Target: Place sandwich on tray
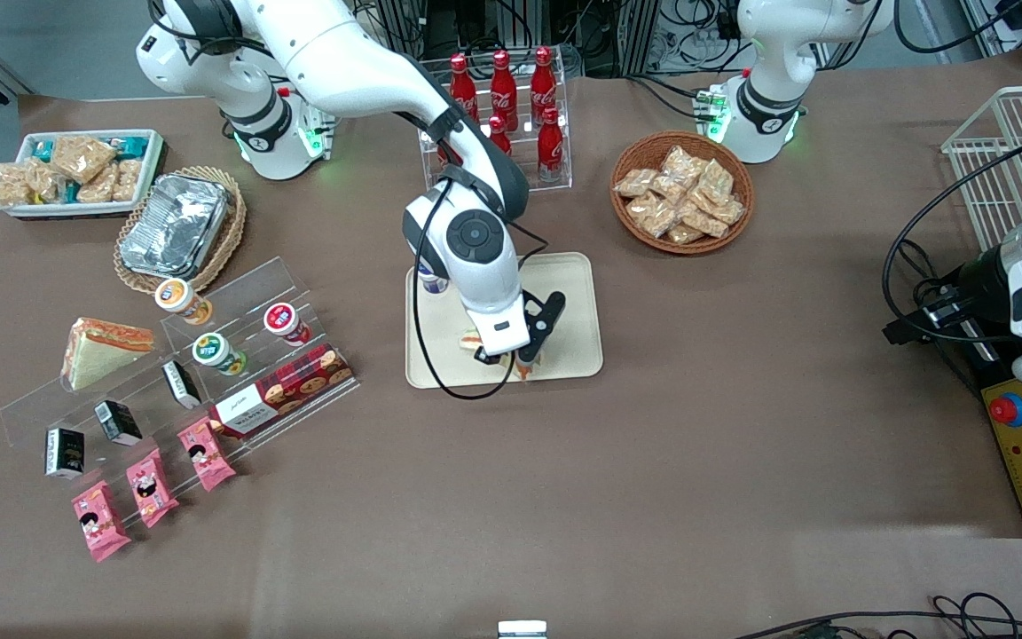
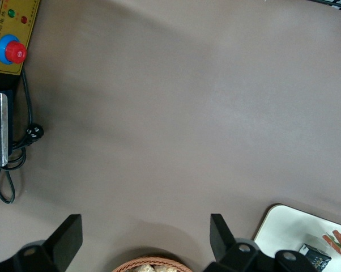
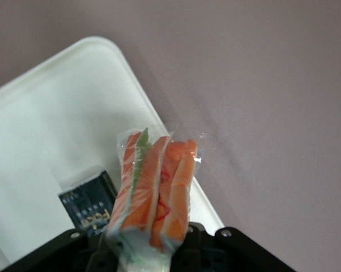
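The sandwich [image 3: 153, 187] is a clear-wrapped wedge with orange and green filling stripes, and my right gripper [image 3: 145, 249] is shut on its white bread end. In the front view the gripper [image 1: 507, 355] hangs over the part of the cream tray [image 1: 569, 351] nearest the front camera. Only bits of the sandwich [image 1: 526, 366] show under the hand there. Its free end reaches out over the tray's rim [image 3: 207, 209]. Whether it touches the tray I cannot tell.
A small dark packet [image 3: 88, 207] lies on the tray beside the sandwich. A tan-faced sandwich wedge [image 1: 103, 351] sits on the acrylic shelf toward its left side in the front view. Cola bottles [image 1: 504, 93] and a snack basket [image 1: 681, 191] stand farther from the front camera than the tray.
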